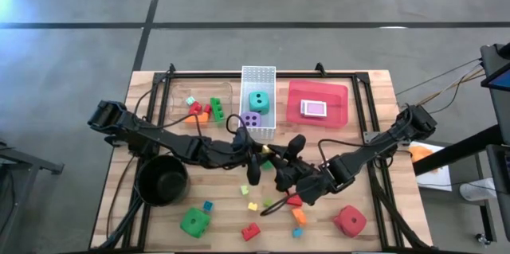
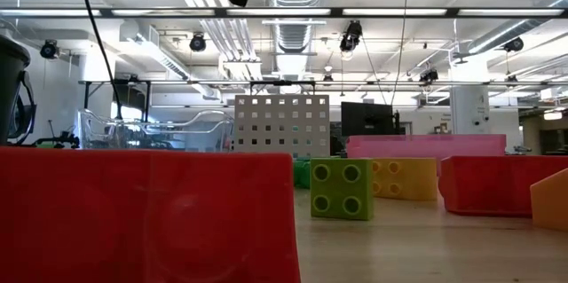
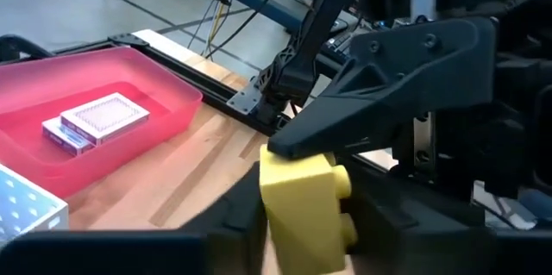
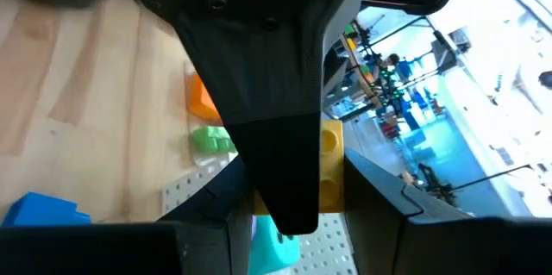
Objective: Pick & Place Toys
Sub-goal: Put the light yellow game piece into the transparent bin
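Fingers of both the left gripper [image 1: 253, 168] and the right gripper [image 1: 275, 161] pinch one small yellow brick [image 3: 304, 210], studded on its side, held above mid-tabletop [image 1: 382, 103] near the white basket [image 1: 258, 75].

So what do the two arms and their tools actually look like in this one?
Both arms are dark, nearly black, built of chunky jointed segments, with black cables running along them and trailing over the wooden table. The left tool and right tool each end in two broad, flat, matte-black angular fingers. No markings show.
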Available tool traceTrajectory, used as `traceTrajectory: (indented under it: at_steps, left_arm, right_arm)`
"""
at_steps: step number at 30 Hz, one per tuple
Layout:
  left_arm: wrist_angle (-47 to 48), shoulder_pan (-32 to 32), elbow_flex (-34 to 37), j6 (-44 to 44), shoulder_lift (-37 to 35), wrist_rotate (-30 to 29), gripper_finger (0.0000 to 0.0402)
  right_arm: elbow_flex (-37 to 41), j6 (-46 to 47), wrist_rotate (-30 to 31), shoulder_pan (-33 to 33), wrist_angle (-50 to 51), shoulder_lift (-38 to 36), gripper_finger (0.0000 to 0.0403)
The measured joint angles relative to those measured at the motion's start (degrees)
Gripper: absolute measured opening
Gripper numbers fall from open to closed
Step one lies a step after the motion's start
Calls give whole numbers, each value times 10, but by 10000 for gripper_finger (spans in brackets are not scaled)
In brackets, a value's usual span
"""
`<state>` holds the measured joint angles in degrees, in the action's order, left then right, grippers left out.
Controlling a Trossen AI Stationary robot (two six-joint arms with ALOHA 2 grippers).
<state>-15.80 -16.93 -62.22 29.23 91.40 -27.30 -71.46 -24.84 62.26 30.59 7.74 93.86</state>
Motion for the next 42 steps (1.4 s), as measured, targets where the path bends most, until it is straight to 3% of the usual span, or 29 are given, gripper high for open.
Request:
traceTrajectory:
  at_steps: [6, 14, 19, 28, 35, 37, 42]
  left_arm:
    - [0, 0, 0, 4, 0, -1, 94]
    - [6, 1, 1, -17, 0, -4, 92]
    - [16, 0, 1, -20, -4, -2, 92]
    - [80, 0, 1, -20, -27, -19, 92]
    - [203, 2, 1, -6, -76, -118, 92]
    - [244, 7, 1, -2, -92, -124, 92]
    - [345, 48, 1, 34, -136, -119, 92]
  right_arm:
    - [0, -10, 2, 0, -1, 0, 135]
    - [-2, 36, -14, 3, -6, 0, 296]
    - [-1, 70, -5, 1, 3, 0, 340]
    - [1, 108, 23, 17, 28, -6, 346]
    - [3, 219, 18, 34, 92, -24, 344]
    - [3, 290, -7, 37, 144, -37, 335]
    - [14, 453, -135, 38, 225, -75, 289]
